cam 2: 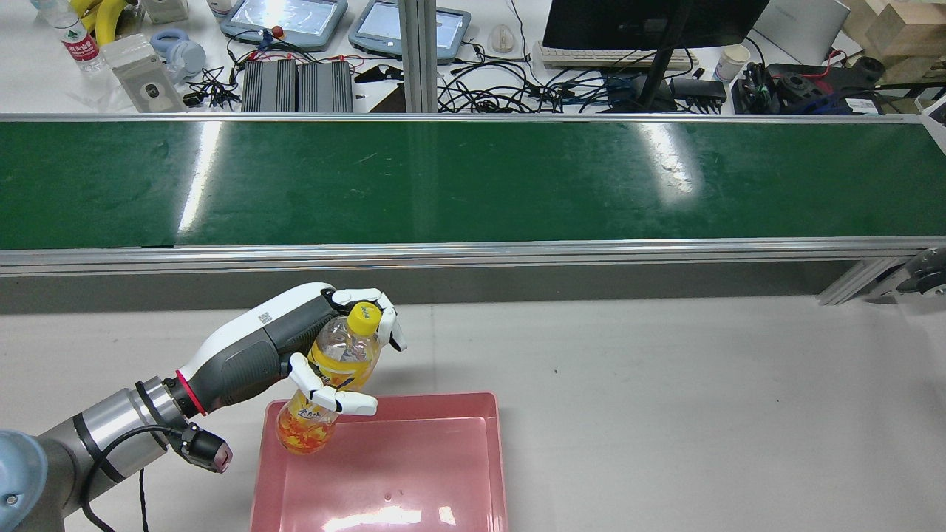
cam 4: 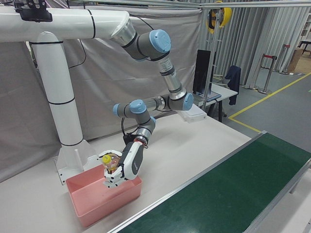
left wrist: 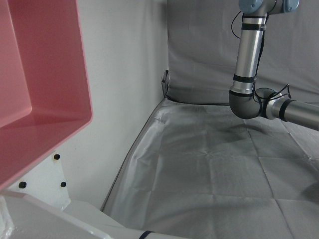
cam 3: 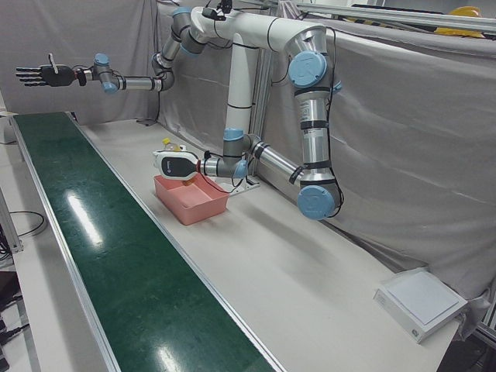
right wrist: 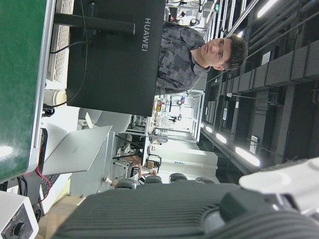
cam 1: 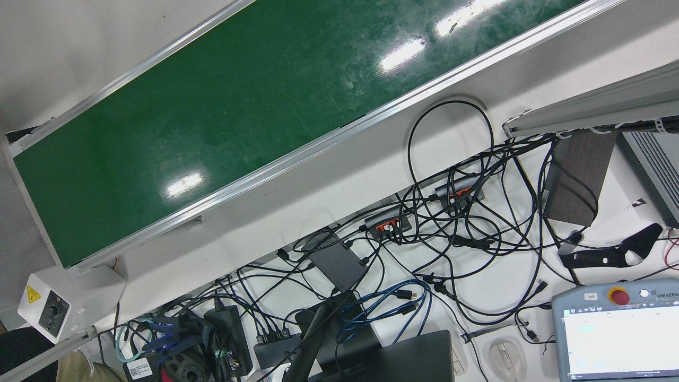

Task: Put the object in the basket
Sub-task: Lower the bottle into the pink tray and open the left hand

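A clear bottle (cam 2: 336,366) with a yellow cap, yellow label and orange drink hangs tilted over the far left corner of the pink basket (cam 2: 432,405). My left hand (cam 2: 295,340) is shut on it, fingers wrapped around its neck and middle. The right-front view shows the same left hand (cam 4: 127,166) and bottle (cam 4: 110,162) above the basket (cam 4: 107,201). The left hand view shows the basket's pink wall (left wrist: 47,74), not the bottle. My right hand (cam 3: 37,75) is raised high at the far end of the belt, fingers spread, holding nothing.
The green conveyor belt (cam 2: 473,181) runs across beyond the grey table (cam 2: 665,406). A cluttered desk with cables, monitor and pendants (cam 2: 284,16) lies behind it. A white box (cam 3: 422,301) sits at the table's end. A person (right wrist: 199,55) stands behind the monitor.
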Robot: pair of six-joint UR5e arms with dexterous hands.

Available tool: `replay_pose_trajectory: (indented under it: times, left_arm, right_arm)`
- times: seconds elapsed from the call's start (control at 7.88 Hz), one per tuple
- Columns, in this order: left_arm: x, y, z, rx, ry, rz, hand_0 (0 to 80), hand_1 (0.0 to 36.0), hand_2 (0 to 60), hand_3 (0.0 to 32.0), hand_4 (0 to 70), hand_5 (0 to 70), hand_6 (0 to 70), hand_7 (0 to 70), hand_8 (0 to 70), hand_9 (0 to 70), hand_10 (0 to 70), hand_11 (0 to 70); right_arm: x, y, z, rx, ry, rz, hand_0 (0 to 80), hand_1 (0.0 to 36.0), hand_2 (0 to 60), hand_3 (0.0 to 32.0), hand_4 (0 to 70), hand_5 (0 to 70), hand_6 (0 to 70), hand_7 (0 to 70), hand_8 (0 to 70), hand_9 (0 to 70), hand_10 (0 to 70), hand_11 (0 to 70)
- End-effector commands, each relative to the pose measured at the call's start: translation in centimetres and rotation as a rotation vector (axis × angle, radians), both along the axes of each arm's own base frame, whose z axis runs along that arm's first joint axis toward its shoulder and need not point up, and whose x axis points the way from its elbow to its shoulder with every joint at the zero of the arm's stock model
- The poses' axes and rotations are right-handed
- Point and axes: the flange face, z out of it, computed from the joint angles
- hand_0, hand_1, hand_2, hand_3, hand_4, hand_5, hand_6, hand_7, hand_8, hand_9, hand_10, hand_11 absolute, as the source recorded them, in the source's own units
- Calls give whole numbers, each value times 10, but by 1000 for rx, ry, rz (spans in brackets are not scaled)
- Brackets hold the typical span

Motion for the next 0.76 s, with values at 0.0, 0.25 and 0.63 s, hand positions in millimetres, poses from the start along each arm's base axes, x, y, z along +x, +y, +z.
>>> replay_pose_trajectory:
  times: [0.0,0.25,0.63]
  left_arm:
    - [6,20,21,8,14,43,447,0,0,0,131,140,0,14,7,34,92,135]
    - [10,24,20,16,33,53,391,0,0,48,46,0,0,0,0,0,0,3]
    - [7,22,14,23,57,55,604,64,0,34,43,0,0,0,0,0,0,8]
  right_arm:
    - [-1,0,0,0,2,-2,0,0,0,0,0,0,0,0,0,0,0,0]
    - [0,0,0,0,2,0,0,0,0,0,0,0,0,0,0,0,0,0]
    - [0,0,0,0,2,0,0,0,0,0,0,0,0,0,0,0,0,0]
